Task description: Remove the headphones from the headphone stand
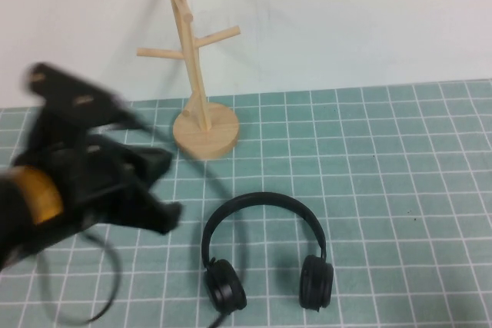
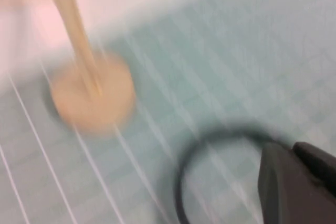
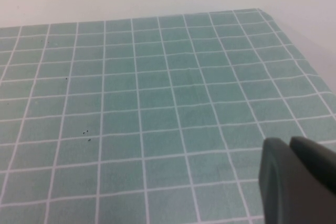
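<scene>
The black headphones (image 1: pixel 265 251) lie flat on the green gridded mat, headband toward the stand, both ear cups toward the near edge. The wooden stand (image 1: pixel 196 74) stands behind them on its disc base, with bare pegs. My left gripper (image 1: pixel 165 190) is blurred, left of the headphones and above the mat, apart from them; its jaws look shut and empty. In the left wrist view the gripper (image 2: pixel 291 150) sits beside the headband arc (image 2: pixel 184 177), with the stand base (image 2: pixel 92 95) beyond. My right gripper (image 3: pixel 289 142) is shut and empty over bare mat, out of the high view.
A black cable (image 1: pixel 104 274) loops under the left arm at the near left. The white wall (image 1: pixel 346 13) rises behind the mat. The mat's far corner (image 3: pixel 260 10) shows in the right wrist view.
</scene>
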You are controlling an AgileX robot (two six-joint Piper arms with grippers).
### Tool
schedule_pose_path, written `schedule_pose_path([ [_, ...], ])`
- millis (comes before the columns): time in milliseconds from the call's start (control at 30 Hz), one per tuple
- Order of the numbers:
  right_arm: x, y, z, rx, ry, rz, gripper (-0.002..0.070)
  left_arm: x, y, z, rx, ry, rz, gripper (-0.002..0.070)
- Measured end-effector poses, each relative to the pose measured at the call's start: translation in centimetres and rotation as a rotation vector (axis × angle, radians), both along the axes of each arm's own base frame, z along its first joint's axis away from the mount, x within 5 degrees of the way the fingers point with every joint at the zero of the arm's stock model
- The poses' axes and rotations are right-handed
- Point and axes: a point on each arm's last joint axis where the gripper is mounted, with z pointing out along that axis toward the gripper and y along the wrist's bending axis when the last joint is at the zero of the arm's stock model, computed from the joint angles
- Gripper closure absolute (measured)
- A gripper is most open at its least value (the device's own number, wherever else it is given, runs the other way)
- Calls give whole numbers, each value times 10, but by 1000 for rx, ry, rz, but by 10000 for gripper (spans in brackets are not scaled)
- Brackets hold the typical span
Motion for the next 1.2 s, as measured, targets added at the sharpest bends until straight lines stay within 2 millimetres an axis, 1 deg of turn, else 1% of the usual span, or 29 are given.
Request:
schedule_pose_path([
  [67, 0, 0, 0, 0, 0, 0, 685, -12, 18, 0, -87, -134, 18, 672],
  [167, 0, 0, 0, -2, 0, 0, 685, -33, 46, -8, -167, -295, 72, 672],
  [300, 0, 0, 0, -2, 0, 0, 685, -61, 80, -26, -167, -443, 178, 673],
  [400, 0, 0, 0, -2, 0, 0, 685, -79, 98, -38, -171, -515, 279, 673],
  [500, 0, 0, 0, -2, 0, 0, 685, -95, 112, -50, -196, -577, 387, 673],
  [633, 0, 0, 0, -2, 0, 0, 685, -109, 121, -71, -213, -637, 484, 673],
  [733, 0, 0, 0, -2, 0, 0, 685, -117, 123, -87, -222, -672, 496, 673],
  [800, 0, 0, 0, -2, 0, 0, 685, -118, 123, -99, -224, -665, 498, 673],
  [867, 0, 0, 0, -2, -1, 0, 685, -117, 123, -104, -223, -647, 500, 673],
  [1000, 0, 0, 0, -2, -1, 0, 685, -117, 123, -115, -206, -536, 512, 673],
  [1200, 0, 0, 0, -2, -1, 0, 685, -119, 123, -137, -114, -301, 521, 673],
])
